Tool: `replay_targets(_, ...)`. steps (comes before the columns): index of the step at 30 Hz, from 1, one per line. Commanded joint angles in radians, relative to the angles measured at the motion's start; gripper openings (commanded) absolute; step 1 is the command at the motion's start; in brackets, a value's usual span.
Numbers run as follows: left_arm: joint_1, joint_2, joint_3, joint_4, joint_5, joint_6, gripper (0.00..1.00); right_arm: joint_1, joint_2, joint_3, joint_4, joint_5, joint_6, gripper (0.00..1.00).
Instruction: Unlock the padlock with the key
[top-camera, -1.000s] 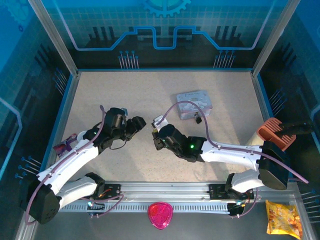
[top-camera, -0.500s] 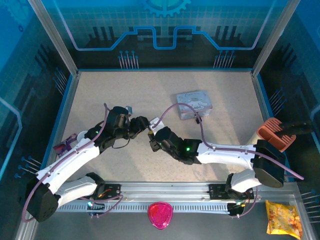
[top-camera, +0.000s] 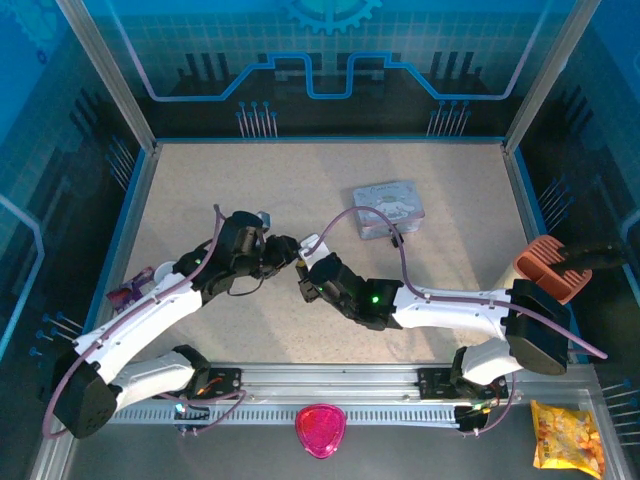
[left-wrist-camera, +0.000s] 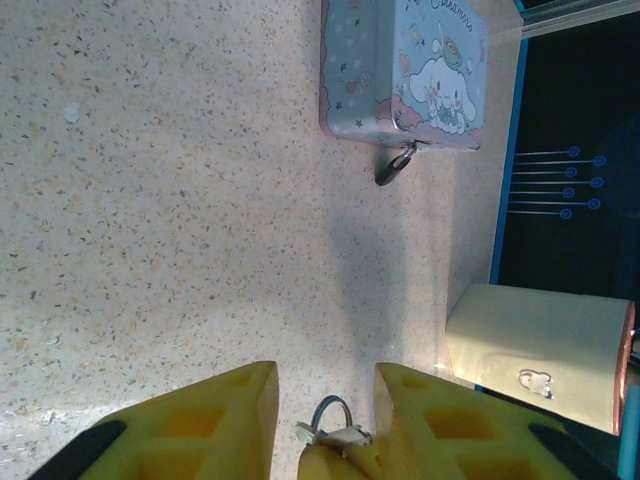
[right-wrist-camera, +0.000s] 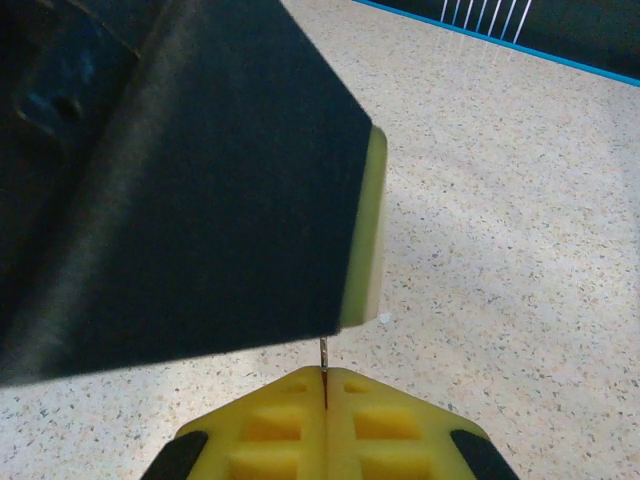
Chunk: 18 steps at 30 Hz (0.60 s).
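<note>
The key (left-wrist-camera: 333, 420), small and silvery with a wire loop, is pinched in my right gripper (right-wrist-camera: 325, 375), whose yellow fingers are shut with the thin blade (right-wrist-camera: 325, 355) sticking out. My left gripper (left-wrist-camera: 325, 375) stands open, one finger on each side of the key's loop, with a gap to both. The two grippers meet at mid-table, left gripper (top-camera: 287, 250) against right gripper (top-camera: 303, 278). The dark padlock (left-wrist-camera: 391, 168) hangs at the front of the pale blue cartoon tin (left-wrist-camera: 400, 70) (top-camera: 388, 207), which lies far right of the grippers.
A pale container with a reddish rim (left-wrist-camera: 540, 355) stands by the right wall, salmon-coloured from above (top-camera: 545, 265). A purple item (top-camera: 128, 293) lies at the left edge. A pink disc (top-camera: 320, 430) and a snack bag (top-camera: 567, 437) sit beyond the front rail.
My left gripper has moved right to the right gripper and narrowed its jaws around the key. The right gripper has shifted slightly left, still shut on the key.
</note>
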Motion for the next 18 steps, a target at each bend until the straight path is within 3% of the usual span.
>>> replay_targets(1, -0.006, 0.01, 0.036, -0.014, 0.005, -0.008, 0.27, 0.014, 0.014, 0.004, 0.041, 0.028, -0.011, 0.0)
replay_targets(12, -0.007, 0.018, 0.03, -0.007, -0.002, -0.003, 0.06, 0.02, 0.024, 0.01, 0.038, 0.036, -0.009, 0.0)
replay_targets(18, -0.007, 0.02, 0.023, 0.004, -0.026, 0.008, 0.0, 0.022, 0.016, 0.013, 0.031, 0.048, -0.004, 0.0)
